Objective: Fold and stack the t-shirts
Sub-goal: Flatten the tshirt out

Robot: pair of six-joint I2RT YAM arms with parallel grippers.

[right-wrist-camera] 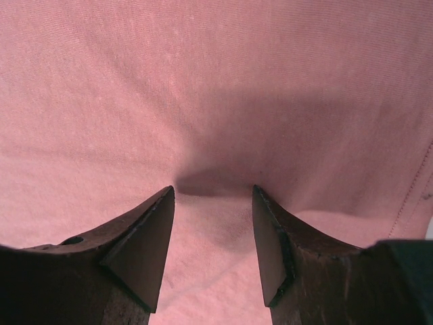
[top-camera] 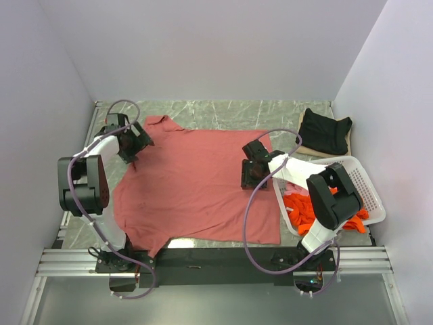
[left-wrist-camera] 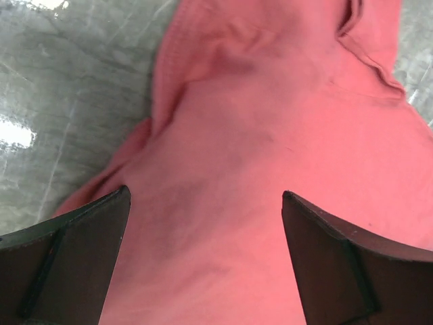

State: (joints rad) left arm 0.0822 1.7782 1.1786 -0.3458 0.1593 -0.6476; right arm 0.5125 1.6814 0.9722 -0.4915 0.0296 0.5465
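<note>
Red shirt: the brick-red t-shirt (top-camera: 196, 183) lies spread flat mid-table, collar at the far left, hem to the right
Left gripper: the left gripper (left-wrist-camera: 205, 193) hangs over the shoulder and sleeve; fingers wide apart, holding nothing
Right gripper: the right gripper (right-wrist-camera: 214, 189) presses on cloth near the hem; fingers partly apart, a small pucker between, not clamped
Doing it well: I'd say pinch close to the edges; lift both ends evenly so the fold lands straight
Elsewhere: the black t-shirt (top-camera: 325, 132) sits folded far right; the orange t-shirt (top-camera: 304, 208) waits in the basket (top-camera: 369, 186)
</note>
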